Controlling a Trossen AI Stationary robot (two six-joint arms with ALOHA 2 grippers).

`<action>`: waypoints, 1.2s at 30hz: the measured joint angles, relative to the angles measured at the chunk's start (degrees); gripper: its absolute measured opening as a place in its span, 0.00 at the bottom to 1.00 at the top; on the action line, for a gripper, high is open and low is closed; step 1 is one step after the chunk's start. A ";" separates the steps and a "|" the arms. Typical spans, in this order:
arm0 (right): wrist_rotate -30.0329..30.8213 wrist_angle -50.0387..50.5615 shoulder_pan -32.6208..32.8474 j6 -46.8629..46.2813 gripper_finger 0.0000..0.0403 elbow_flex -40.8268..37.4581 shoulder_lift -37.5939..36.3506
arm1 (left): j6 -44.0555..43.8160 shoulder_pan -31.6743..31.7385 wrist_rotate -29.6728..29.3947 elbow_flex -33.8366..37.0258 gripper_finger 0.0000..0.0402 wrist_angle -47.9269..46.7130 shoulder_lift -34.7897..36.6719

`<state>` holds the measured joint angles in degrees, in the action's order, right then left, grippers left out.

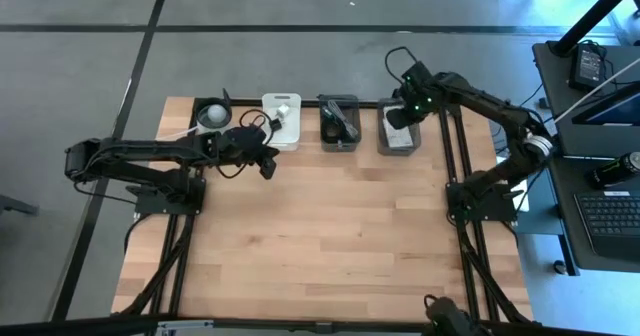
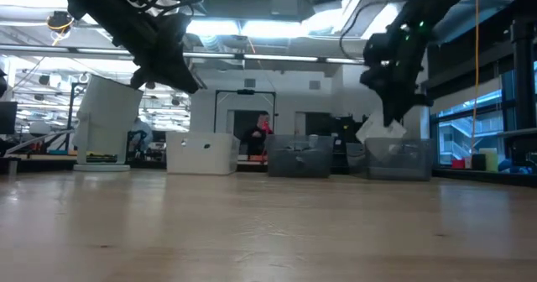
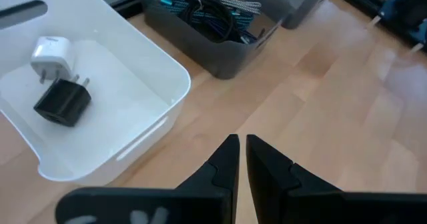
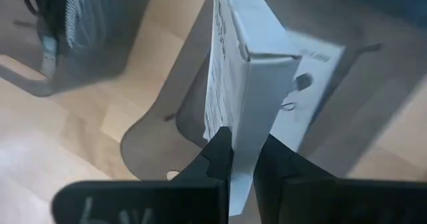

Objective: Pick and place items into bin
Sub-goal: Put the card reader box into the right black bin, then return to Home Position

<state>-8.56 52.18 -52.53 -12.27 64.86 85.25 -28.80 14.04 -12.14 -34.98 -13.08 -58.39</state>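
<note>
Right gripper [image 4: 241, 159]: jaws clamped on white printed box [image 4: 250, 71], over grey bin [image 1: 398, 134], upper right. Step: placing. Next: lower, release. Left gripper [image 3: 241, 159]: jaws near-closed, empty, beside white bin [image 3: 143, 127].

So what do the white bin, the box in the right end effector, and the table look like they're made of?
White bin: probably moulded plastic, smooth with a slight sheen, rounded rim and handle slot.
White box, pinched in the right end effector over the grey bin: seemingly printed cardboard, with crisp folded edges.
Table: light wood, with visible plank seams and grain.
</note>
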 joint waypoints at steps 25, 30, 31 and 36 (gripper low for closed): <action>2.27 -0.38 -3.34 5.02 0.46 -0.05 -2.74 | 1.04 -0.55 0.02 0.00 0.06 1.42 0.00; 2.04 0.70 -2.20 6.45 0.46 -0.04 -8.52 | 1.05 -0.55 0.02 0.00 0.06 1.38 0.00; 1.75 0.72 -1.48 6.69 0.45 -0.04 -9.86 | 1.05 -0.55 0.02 0.00 0.06 1.39 0.00; -1.03 -2.20 4.79 6.77 0.31 -0.54 -15.37 | 2.42 -0.50 -0.94 0.00 0.06 1.36 0.00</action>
<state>-9.59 49.98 -47.74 -5.50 64.32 69.88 -26.38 13.55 -13.08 -34.98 -11.73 -58.39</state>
